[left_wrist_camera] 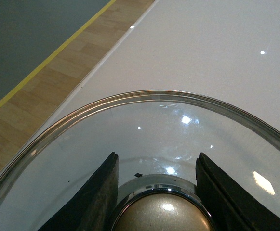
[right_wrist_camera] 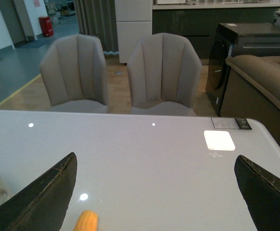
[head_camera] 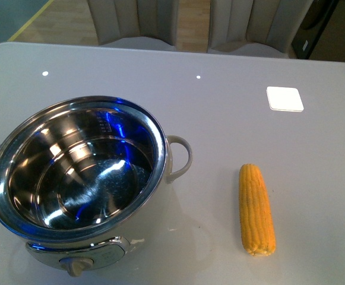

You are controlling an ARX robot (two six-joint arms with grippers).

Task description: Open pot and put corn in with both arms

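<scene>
The pot (head_camera: 77, 178) sat lidless left of the corn (head_camera: 256, 209), whose long axis ran away from you, nearest your wide-open, empty right hand (right_wrist_camera: 155, 158); your left hand (left_wrist_camera: 157, 156) gripped the lid (left_wrist_camera: 178, 120).

The gripper fingers (right_wrist_camera: 43, 197) are black, scuffed wedges.

Shiny steel pot (head_camera: 77, 172) with blue glints, yellow row-kerneled corn (head_camera: 256, 209), clear steel-rimmed lid (left_wrist_camera: 149, 137), pale grey table (head_camera: 220, 119).
</scene>
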